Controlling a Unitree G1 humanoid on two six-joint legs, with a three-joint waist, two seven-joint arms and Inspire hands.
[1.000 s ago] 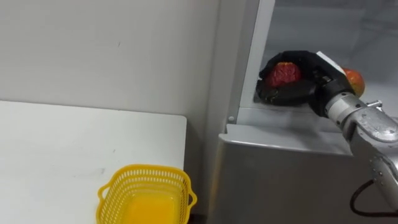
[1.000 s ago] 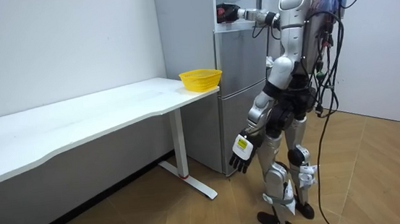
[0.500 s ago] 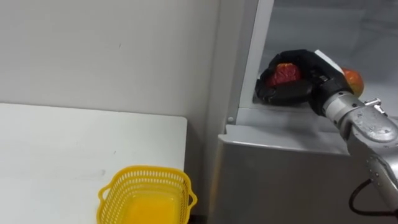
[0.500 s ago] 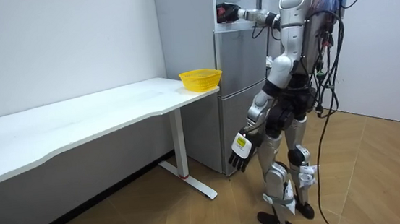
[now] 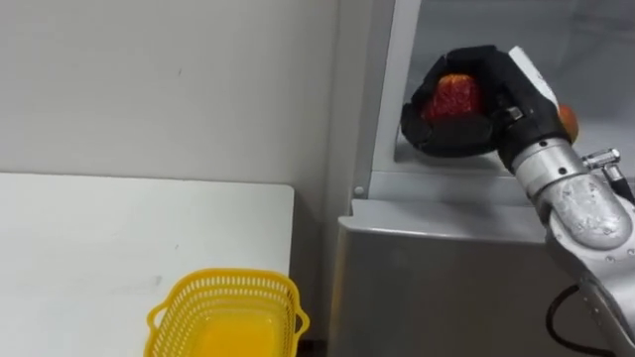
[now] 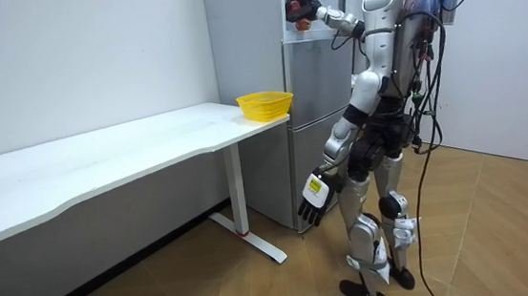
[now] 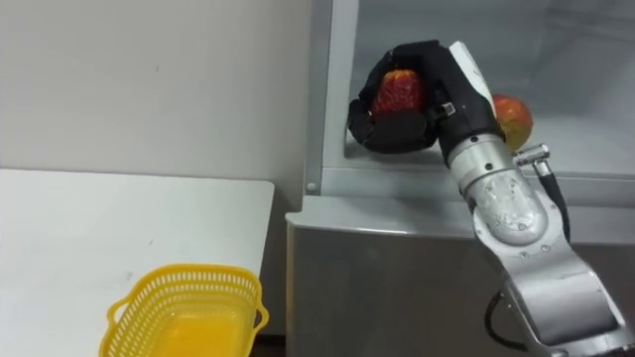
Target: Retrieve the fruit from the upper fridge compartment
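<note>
My right hand (image 5: 501, 94) is at the mouth of the upper fridge (image 5: 585, 45). Its fingers (image 5: 451, 139) are curled round the red fruit (image 5: 451, 97) so that it cannot drop. The yellow basket (image 5: 223, 312) stands on the table (image 5: 99, 228) below, I think to receive it. The left hand (image 6: 312, 199) hangs idle beside the thigh.

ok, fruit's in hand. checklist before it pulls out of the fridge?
1. Grip: ok. The right hand has its fingers curled round the red fruit.
2. Lifted off the shelf: ok, it looks raised above the fridge ledge.
3. Frame clearance: cannot tell. The hand sits close beside the left door frame.
4. Second fruit: cannot tell. It lies right behind the wrist, and contact is unclear.
5. Drop spot: ok. The yellow basket stands upright and looks empty, on the white table beside the fridge.
6. Left hand: ok, it hangs by the thigh.
</note>
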